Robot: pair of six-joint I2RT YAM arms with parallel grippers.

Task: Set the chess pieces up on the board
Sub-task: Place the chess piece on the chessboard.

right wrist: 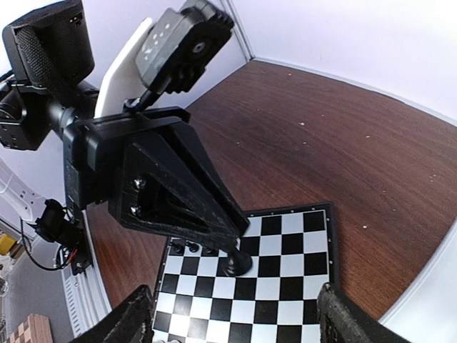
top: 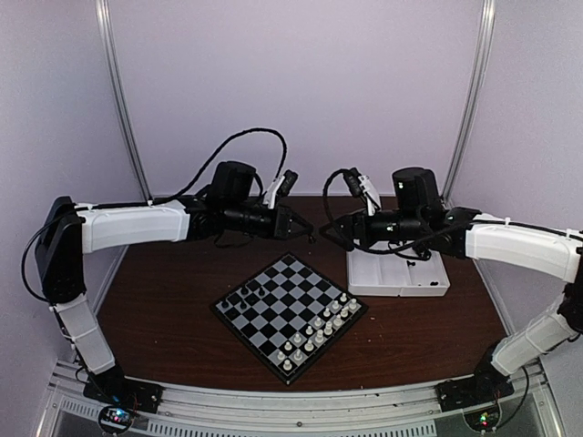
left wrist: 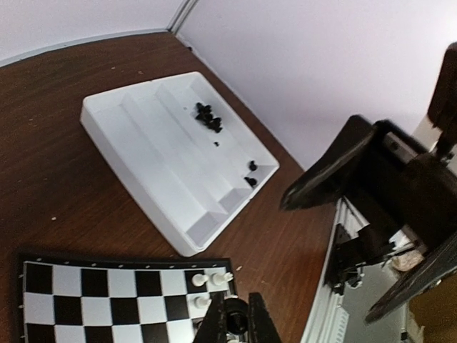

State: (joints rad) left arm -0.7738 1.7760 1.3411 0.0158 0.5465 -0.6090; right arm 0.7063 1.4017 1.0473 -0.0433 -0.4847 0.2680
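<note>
On the dark brown table [top: 164, 309] the two arms reach in from both sides, left arm [top: 127, 225] and right arm [top: 519, 248], and their wrists nearly meet above the far corner of the board [top: 273, 319]. The board sits roughly mid-table, turned like a diamond. The white tray [top: 428, 287] is just beside its right corner, not touching as far as I can see.

The right gripper [right wrist: 239, 318] is spread wide with nothing between its fingers, hanging over the board. The left gripper [left wrist: 235, 316] is pinched down narrow on a single black piece [right wrist: 234, 265]. It holds that piece high above the board's far corner.

As for the chess pieces, a few black chessmen [right wrist: 193, 248] are already standing along the board's left edge, well away from the held one. A little pile of black ones [left wrist: 208, 118] lies in the tray's long channel closest to the right wall. A couple more loose ones [left wrist: 250, 174] are further down that side.

The white chessmen [top: 319, 332] line the opposite edge of the board in two rows, near the tray.
</note>
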